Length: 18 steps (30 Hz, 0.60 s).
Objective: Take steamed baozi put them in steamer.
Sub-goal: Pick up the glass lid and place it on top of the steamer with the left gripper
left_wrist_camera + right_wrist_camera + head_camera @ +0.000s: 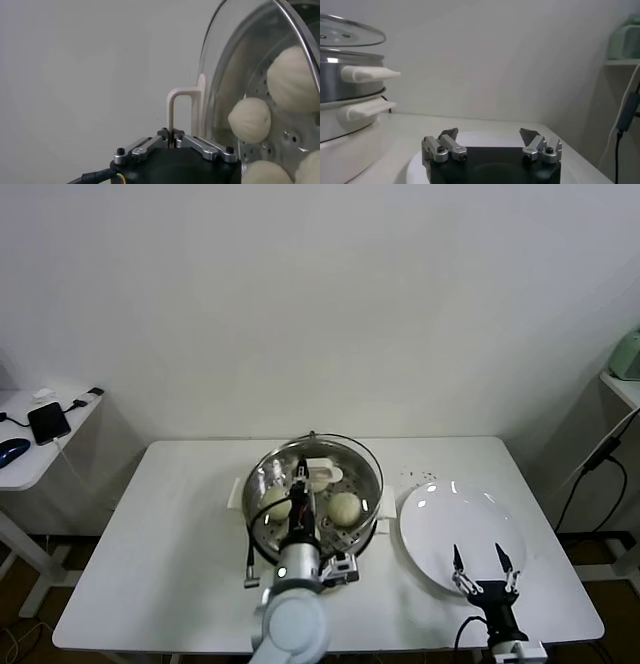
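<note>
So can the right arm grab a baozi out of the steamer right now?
Probably not. The left gripper is shut on the glass lid by its handle, covering the baozi in the steamer. The right gripper, fingers open, hovers over the white plate beside it.

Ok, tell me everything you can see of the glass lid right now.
The glass lid is round, clear, with a metal rim and a white loop handle. The left gripper is shut on that handle, holding the lid over the steamer, close above its rim in the right wrist view. Baozi show through the glass on the perforated tray. The right gripper hangs open over the white plate, apart from the lid.
</note>
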{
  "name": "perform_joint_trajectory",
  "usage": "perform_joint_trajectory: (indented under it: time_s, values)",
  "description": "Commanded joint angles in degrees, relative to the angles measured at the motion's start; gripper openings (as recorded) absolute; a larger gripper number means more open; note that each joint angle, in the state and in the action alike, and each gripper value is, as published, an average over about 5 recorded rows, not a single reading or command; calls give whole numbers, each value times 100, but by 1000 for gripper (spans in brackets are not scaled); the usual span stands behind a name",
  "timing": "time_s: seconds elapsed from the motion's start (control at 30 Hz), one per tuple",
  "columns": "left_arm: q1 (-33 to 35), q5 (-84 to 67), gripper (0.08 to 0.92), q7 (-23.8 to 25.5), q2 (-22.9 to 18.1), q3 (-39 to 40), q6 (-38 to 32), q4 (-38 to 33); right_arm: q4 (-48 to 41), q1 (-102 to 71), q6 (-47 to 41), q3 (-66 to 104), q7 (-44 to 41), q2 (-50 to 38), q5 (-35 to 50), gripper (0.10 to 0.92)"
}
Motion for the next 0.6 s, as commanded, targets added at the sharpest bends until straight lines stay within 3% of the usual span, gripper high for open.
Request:
perform_joint_trajectory:
  time_s: [0.03, 0.6]
  values:
    - [89, 619, 134, 159, -196, 0, 52, 148, -70, 19, 87, -2, 27, 10, -13, 823]
    - [141, 708, 134, 47, -220, -104, 7, 402, -147, 53, 222, -51, 66, 62, -125, 823]
